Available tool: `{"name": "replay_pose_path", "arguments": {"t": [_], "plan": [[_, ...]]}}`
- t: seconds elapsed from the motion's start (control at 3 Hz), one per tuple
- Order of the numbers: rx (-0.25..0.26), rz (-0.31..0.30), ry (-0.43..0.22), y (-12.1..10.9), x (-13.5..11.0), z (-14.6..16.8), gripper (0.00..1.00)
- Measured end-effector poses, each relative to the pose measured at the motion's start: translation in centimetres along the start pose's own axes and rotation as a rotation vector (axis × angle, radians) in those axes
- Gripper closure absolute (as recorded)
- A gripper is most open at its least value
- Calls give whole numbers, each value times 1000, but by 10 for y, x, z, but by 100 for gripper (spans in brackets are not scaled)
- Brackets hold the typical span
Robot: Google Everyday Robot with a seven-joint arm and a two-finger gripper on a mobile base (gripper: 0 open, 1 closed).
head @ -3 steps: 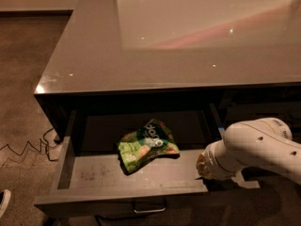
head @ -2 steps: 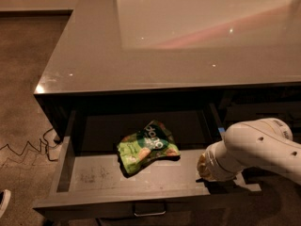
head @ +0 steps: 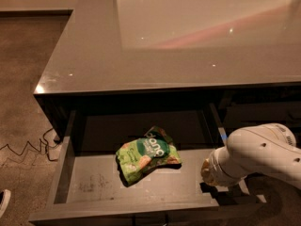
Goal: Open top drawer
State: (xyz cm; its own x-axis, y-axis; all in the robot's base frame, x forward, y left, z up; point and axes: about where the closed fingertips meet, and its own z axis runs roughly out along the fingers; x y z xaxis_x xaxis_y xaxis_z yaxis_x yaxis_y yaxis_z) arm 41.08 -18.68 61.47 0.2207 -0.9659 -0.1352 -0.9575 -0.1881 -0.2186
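**Camera view.** The gripper [head: 210,190] sits low at the right of the frame, at the end of the white arm [head: 256,157], over the right front corner of the top drawer [head: 63,169]. It shows as a pale tan shape at the end of the wrist. It is closed, but whether on anything cannot be told.

The top drawer lies to the gripper's left and directly beneath it. It is drawn well out from under the counter [head: 155,46], with its scuffed grey floor exposed. Its handle [head: 150,219] is left of the gripper and lower, cut by the bottom edge of the frame. Gripper and handle are apart.

**Judgement.** The drawer appears open to most or all of its travel, so the task looks close to complete.
- Any remaining pull should run straight out, away from the counter. A sideways load at this corner could rack the drawer.
- The gripper should withdraw upward first, so the wrist does not catch the right side wall.

**Surroundings.**
- A green snack bag [head: 146,157] lies on the drawer floor left of the gripper, near it but not touching.
- Behind the gripper and to its right is a dark neighbouring compartment [head: 263,112], close to the arm and the one obstruction worth noting.
- Far to the gripper's left, on the floor, lie a cable [head: 26,149] and the toe of a shoe [head: 3,202], both well apart from the work.
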Motion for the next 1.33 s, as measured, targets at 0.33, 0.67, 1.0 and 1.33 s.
{"name": "replay_pose_path", "arguments": {"t": [0.33, 0.67, 1.0, 1.33], "plan": [[0, 0, 0, 0, 0, 0, 81], [0, 0, 0, 0, 0, 0, 58], [0, 0, 0, 0, 0, 0, 35], [0, 0, 0, 0, 0, 0, 12]]}}
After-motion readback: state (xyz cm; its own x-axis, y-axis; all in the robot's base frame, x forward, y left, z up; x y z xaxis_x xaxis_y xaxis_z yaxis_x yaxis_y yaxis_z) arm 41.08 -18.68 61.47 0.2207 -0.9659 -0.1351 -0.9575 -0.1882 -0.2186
